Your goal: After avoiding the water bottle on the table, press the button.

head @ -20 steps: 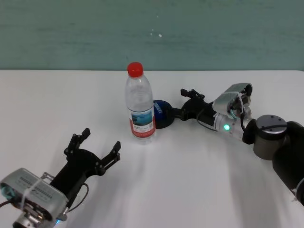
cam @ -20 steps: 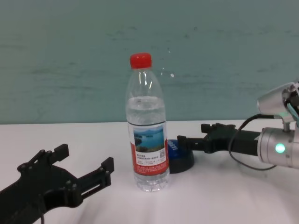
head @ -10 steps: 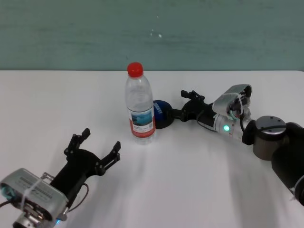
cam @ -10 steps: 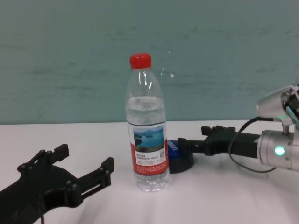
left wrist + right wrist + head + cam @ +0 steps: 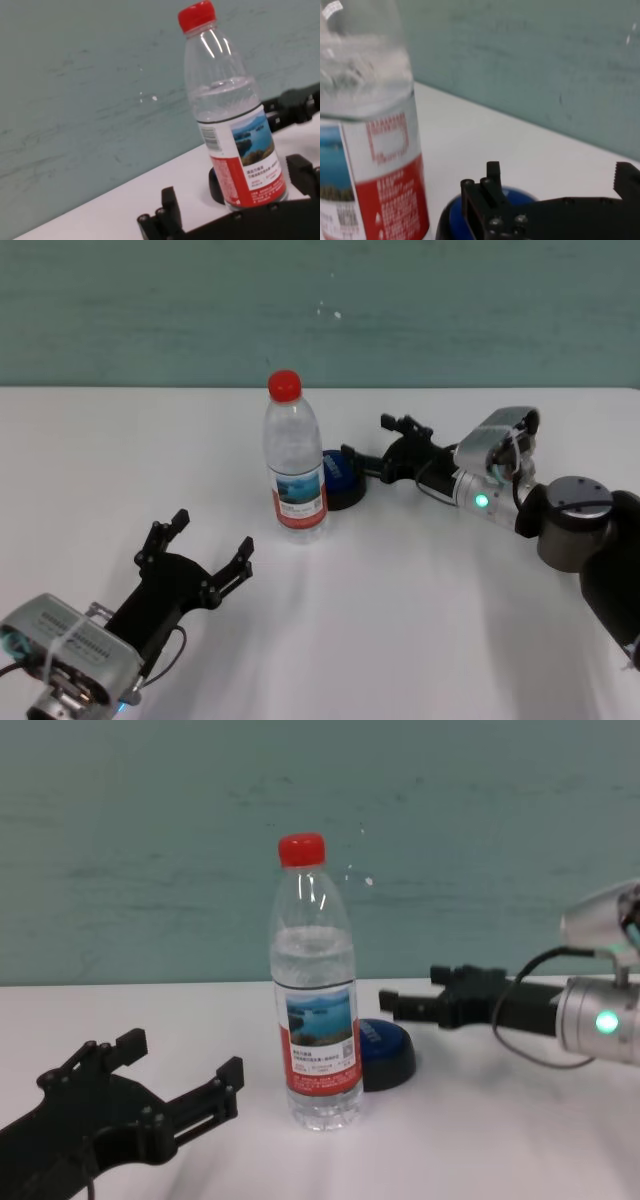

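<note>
Head view | right claw (image 5: 365, 462) apart – above domed blue button (image 5: 338, 478) | clear ribbed bottle (image 5: 294, 462) upright

We are looking at a plain white table (image 5: 420, 640). A water bottle (image 5: 294, 465) is standing upright on it, and a blue button (image 5: 340, 480) is sitting just beside it, partly behind.

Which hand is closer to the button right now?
The right hand. It hangs just above the button's right edge, beside the bottle. The left hand sits open, low near the table's front-left, well short of the button.
</note>
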`<state>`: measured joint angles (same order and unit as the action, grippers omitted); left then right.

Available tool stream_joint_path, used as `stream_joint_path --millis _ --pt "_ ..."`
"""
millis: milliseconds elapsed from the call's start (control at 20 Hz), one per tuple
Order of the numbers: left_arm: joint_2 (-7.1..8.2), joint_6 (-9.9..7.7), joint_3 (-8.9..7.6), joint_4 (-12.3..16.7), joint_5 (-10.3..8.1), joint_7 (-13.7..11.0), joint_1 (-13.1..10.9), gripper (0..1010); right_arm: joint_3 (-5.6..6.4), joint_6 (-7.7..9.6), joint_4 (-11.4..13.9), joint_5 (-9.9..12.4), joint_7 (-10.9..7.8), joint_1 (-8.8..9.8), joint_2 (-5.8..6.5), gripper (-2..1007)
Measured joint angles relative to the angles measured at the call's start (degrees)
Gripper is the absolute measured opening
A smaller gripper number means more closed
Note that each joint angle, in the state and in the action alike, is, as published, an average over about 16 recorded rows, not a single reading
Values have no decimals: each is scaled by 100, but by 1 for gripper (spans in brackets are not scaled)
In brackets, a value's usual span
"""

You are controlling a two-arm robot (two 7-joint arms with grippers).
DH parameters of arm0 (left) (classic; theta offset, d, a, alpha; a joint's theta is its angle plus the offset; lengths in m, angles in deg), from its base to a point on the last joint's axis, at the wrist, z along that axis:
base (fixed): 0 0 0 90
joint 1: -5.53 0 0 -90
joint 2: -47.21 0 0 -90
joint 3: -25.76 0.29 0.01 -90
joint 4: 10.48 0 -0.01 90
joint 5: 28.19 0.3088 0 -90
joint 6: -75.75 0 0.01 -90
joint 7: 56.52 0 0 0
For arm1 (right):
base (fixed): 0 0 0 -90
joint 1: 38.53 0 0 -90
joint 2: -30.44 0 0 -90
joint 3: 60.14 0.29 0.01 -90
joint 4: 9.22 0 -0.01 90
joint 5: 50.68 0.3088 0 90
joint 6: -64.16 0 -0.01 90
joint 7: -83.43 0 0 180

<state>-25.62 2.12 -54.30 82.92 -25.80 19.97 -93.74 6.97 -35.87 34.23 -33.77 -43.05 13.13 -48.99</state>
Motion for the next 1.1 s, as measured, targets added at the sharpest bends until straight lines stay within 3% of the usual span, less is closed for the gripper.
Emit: stream_joint_path --millis 400,1100 --pt "0 0 0 0 0 0 0 1000 109 121 869 196 174 324 241 1004" --pt "0 0 0 0 0 0 0 1000 421 143 1692 539 559 798 556 1004"
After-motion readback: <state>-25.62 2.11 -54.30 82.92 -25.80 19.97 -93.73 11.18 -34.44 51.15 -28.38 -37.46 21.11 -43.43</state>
